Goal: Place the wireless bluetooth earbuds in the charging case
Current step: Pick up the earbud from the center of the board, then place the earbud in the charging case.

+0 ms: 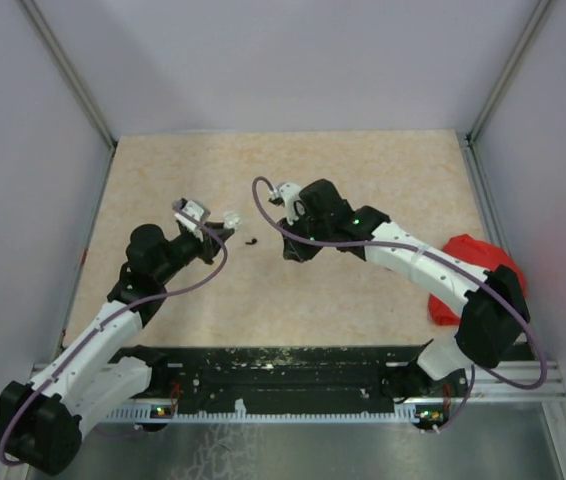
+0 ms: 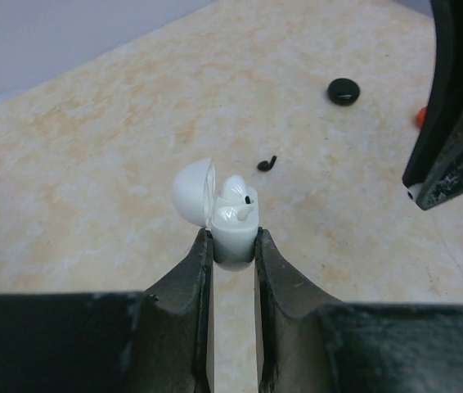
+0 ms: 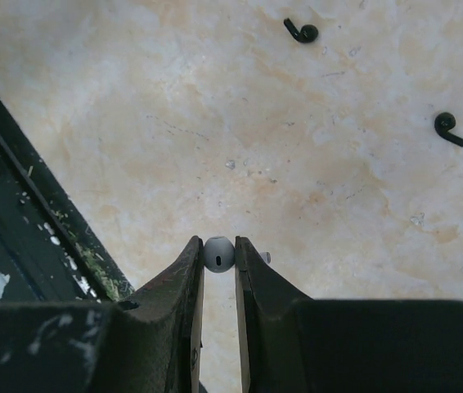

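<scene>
My left gripper (image 2: 233, 243) is shut on the base of a white charging case (image 2: 233, 237). Its lid (image 2: 192, 190) is flipped open to the left, and one white earbud (image 2: 240, 202) sits inside. In the top view the case (image 1: 231, 216) hangs well above the table at centre left. My right gripper (image 3: 218, 247) is shut on a second white earbud (image 3: 218, 255), pinched at its round head, and hovers over the table right of the case (image 1: 292, 249). Its finger (image 2: 452, 123) fills the right edge of the left wrist view.
Loose black earbuds lie on the table (image 3: 300, 32), (image 3: 448, 128), one between the grippers (image 1: 251, 241). A round black case (image 2: 343, 91) and a small orange bit (image 2: 420, 117) sit farther off. A red cloth lump (image 1: 473, 258) lies at the right. The black base rail (image 1: 293, 372) borders the near edge.
</scene>
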Motion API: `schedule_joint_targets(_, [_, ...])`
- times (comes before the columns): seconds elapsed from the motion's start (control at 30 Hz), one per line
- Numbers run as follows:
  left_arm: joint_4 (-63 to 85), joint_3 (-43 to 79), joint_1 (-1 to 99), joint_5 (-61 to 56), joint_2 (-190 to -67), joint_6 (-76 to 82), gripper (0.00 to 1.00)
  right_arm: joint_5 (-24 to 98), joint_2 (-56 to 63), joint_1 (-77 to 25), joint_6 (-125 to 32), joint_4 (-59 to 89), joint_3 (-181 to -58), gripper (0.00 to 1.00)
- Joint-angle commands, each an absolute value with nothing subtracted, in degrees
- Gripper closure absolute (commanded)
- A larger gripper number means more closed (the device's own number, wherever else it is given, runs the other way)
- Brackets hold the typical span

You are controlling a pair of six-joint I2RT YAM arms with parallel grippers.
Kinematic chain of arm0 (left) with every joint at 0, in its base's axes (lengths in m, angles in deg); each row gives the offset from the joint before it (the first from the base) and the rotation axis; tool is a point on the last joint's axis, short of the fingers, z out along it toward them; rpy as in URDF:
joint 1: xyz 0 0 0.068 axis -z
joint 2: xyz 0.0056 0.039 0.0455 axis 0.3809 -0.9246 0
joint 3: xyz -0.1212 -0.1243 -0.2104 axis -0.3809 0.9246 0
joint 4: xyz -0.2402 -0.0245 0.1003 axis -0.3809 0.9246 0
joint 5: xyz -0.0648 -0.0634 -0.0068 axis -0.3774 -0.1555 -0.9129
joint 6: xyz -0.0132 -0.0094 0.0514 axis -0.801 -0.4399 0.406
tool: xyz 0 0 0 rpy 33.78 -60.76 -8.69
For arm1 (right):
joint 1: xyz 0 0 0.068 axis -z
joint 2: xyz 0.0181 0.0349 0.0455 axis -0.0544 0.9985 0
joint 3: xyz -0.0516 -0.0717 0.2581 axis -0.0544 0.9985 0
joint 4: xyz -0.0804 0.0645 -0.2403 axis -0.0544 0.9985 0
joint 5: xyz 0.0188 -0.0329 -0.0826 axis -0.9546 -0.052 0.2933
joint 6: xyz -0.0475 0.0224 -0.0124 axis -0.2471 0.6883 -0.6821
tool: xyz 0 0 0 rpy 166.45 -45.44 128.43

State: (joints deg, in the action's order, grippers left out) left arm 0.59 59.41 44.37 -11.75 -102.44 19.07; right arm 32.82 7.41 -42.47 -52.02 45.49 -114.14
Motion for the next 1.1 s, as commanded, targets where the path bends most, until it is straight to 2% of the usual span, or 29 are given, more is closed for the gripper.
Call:
schedule_joint_targets(0.0, [-7.2, 60.5, 44.0, -22.7, -102.2, 19.4, 0.99, 20.9, 2.9, -39.4, -50.4, 42.7, -116.6, 0.91])
schedule_joint_targets(0.2, [-16.7, 62.4, 44.2, -33.3, -103.9, 16.2, 0.99, 13.8, 0.4, -38.1, -48.2, 39.8, -119.7, 0.9])
schedule_joint_targets(0.53, [-25.9, 65.0, 45.0, -40.3, -104.3, 16.0, 0.99, 3.1, -3.4, -37.9, -42.0, 32.4, -120.9, 0.9])
schedule_joint_targets(0.77, [-34.4, 66.7, 47.5, -41.4, -105.1, 16.7, 0.99, -1.6, -3.9, -38.0, -35.9, 23.7, -119.0, 0.9])
schedule_joint_targets(1.07, [-42.9, 67.8, 49.5, -42.7, -106.3, 16.0, 0.99, -2.2, -2.4, -38.5, -33.6, 22.4, -118.3, 0.91])
